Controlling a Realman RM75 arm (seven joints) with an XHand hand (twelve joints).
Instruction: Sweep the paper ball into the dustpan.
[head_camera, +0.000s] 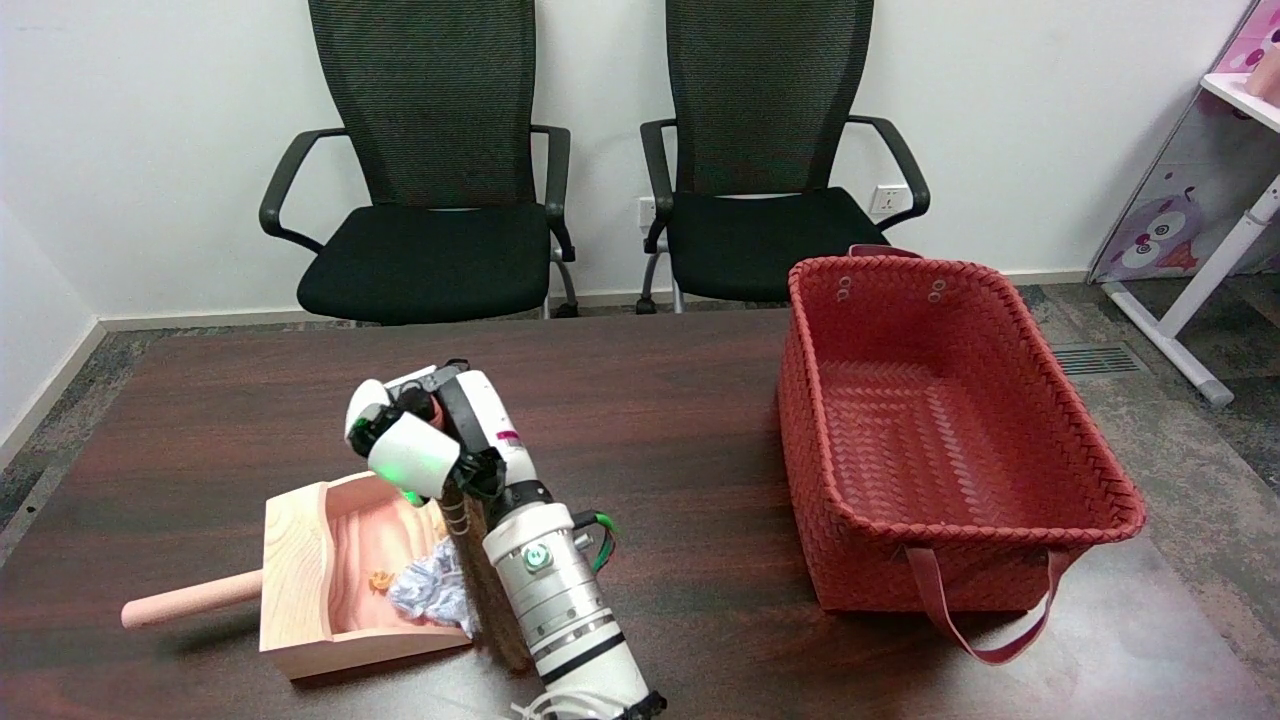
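Support surface: dark brown wood-grain table (660, 400), filling most of the head view, far edge running below two chairs. On it, left of centre near the front edge, sits a pale wooden dustpan (300, 580) with a pinkish interior, its round handle pointing left, its open mouth facing right. The brush (490, 590) is held in my gripper with its brown bristles hanging down, right at the pan's open mouth. On the right half of the table stands a red woven basket (1080, 440), open side up, well apart from the dustpan; one strap handle hangs from its near wall and loops onto the tabletop.
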